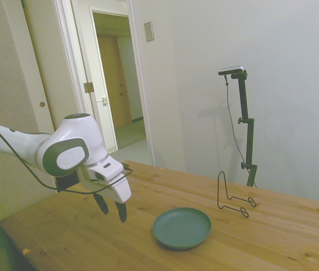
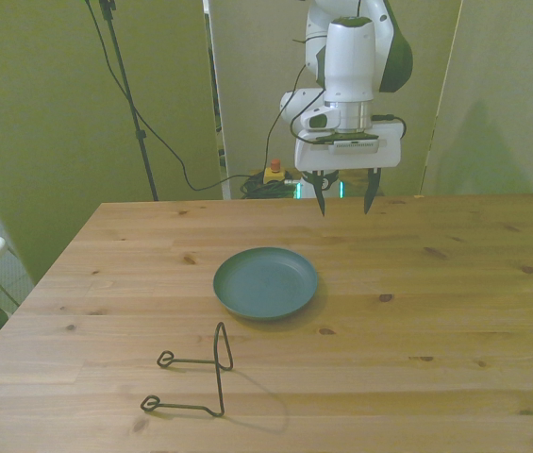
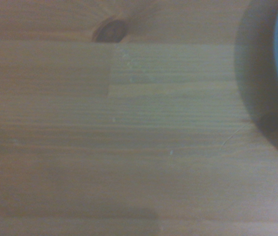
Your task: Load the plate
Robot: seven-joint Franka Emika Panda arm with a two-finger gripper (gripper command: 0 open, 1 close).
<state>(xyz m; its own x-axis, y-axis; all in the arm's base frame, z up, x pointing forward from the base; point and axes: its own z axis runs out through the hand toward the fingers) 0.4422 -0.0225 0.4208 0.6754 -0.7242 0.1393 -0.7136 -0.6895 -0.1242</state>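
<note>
Round matte teal plate [image 2: 265,282] lies flat on grained wood table [image 2: 436,311]; gripper [image 2: 343,201], fingers apart, hangs at the plate's 1 o'clock in the front view.

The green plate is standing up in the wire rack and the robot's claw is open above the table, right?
Not quite. The plate lies flat on the table, apart from the empty wire rack, as the front view shows. The gripper is open above the table.

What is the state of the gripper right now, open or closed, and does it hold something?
Gripper: open and empty, above the table, apart from the plate.
</note>
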